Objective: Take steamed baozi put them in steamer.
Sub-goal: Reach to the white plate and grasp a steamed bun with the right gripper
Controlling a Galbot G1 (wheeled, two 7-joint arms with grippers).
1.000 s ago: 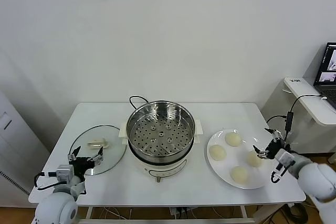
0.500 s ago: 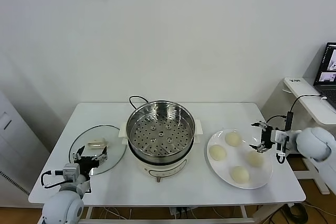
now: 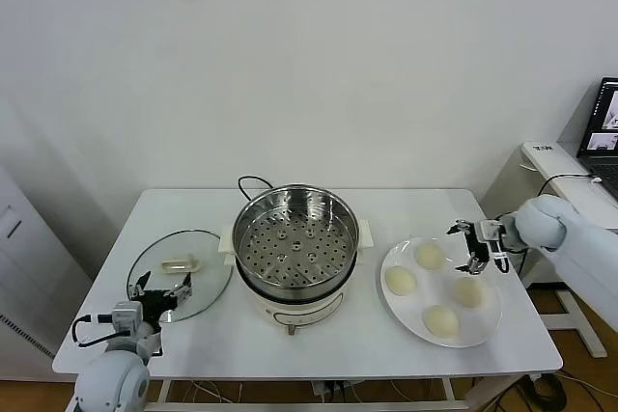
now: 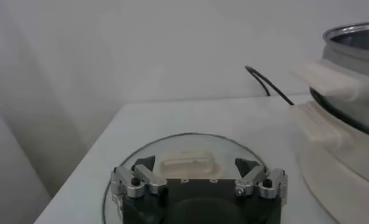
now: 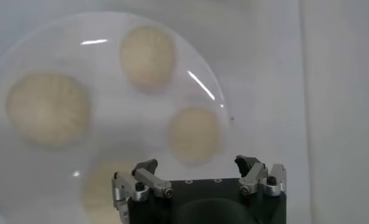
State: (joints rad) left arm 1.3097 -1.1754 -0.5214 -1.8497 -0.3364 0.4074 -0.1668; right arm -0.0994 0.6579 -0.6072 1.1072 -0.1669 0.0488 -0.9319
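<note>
**K:** Starting from the left side, what have we got?

**M:** Left gripper (image 3: 158,288) sits low at the table's (image 3: 193,344) front-left corner, over the near edge of the glass lid (image 3: 183,262). Fingers spread wide, nothing between them. Lid lies flat on the table, cream handle (image 3: 179,264) facing up. Left wrist view agrees: both fingertips (image 4: 143,167) apart, lid handle showing in the gap beyond them.

**K:** Middle?

**M:** Steamer (image 3: 296,238) stands mid-table, just right of the lid. Shiny steel basket, holes in the bottom, white pot base (image 3: 294,311) underneath, black cord (image 3: 253,183) running off the back. No buns in the basket.

**K:** And the buns?

**M:** All four on the white plate (image 3: 401,311), right of the steamer. One at the back (image 3: 429,256), one on the left (image 3: 400,280), one on the right (image 3: 468,291), one at the front (image 3: 440,320). None touching each other.

**K:** Right arm?

**M:** Right gripper (image 3: 467,247) is above the plate's back-right part, between the back bun and the right bun, arm coming in from the right. Fingers wide apart, empty. Can't tell its height above the plate from the head view. Right wrist view looks down onto the plate; one bun (image 5: 195,135) lies just ahead of the open fingers, no contact.

**K:** Anything further right?

**M:** Side table (image 3: 570,180) with a laptop (image 3: 604,123), well apart from the work table.
</note>
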